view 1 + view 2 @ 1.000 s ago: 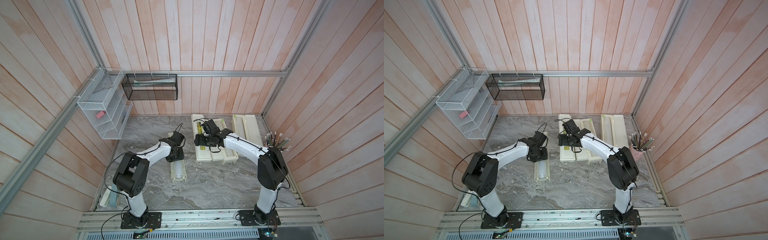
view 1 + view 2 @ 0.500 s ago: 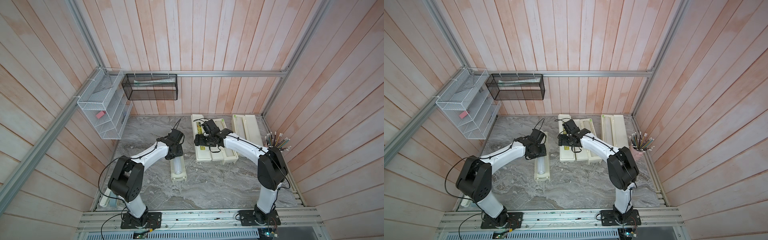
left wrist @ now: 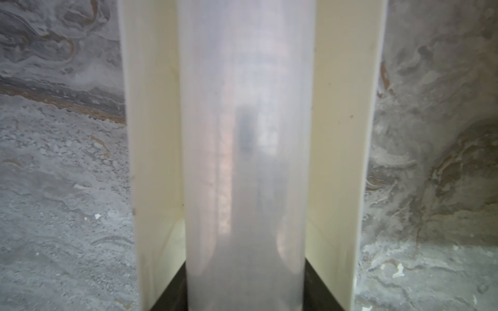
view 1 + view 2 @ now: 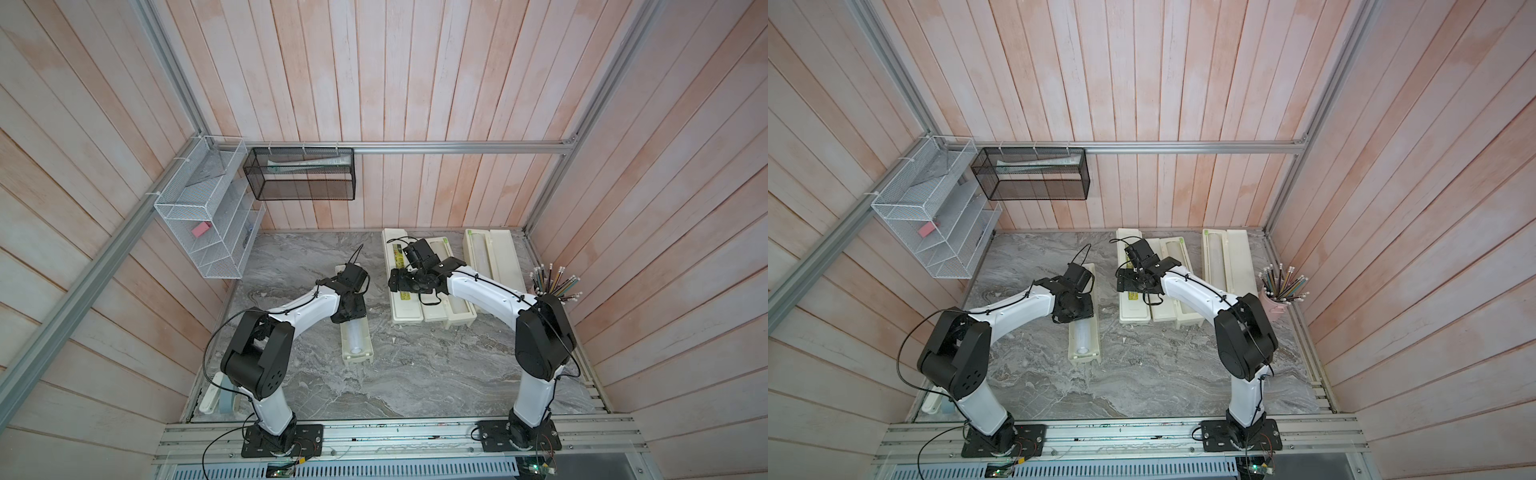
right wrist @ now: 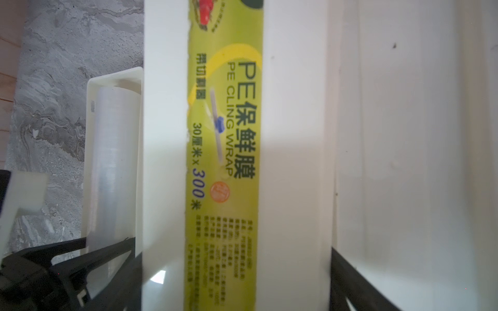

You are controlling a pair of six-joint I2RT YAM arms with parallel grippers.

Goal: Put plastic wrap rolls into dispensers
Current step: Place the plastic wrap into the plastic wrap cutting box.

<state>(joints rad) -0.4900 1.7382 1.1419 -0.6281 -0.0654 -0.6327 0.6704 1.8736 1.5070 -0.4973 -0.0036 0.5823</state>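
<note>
A plastic wrap roll (image 4: 355, 340) (image 3: 246, 134) lies in the trough of a cream dispenser (image 4: 345, 353) (image 3: 151, 134) mid-table. My left gripper (image 4: 351, 318) (image 3: 246, 296) is shut on that roll, one black finger against each side. My right gripper (image 4: 401, 284) (image 5: 237, 282) is shut across a cream dispenser (image 4: 405, 309) (image 5: 296, 134) with a yellow-green label, its fingers tight on both long sides. At the back right, in both top views, an open dispenser (image 4: 505, 262) holds another roll (image 4: 478, 257).
More open cream dispenser parts (image 4: 436, 311) lie just right of the labelled one. A pink cup of pencils (image 4: 552, 286) stands by the right wall. A white wire rack (image 4: 208, 232) and a black mesh basket (image 4: 299, 178) hang on the walls.
The left arm's elbow has shifted slightly, with its gripper staying on the roll in the trough. The right arm has not moved.
</note>
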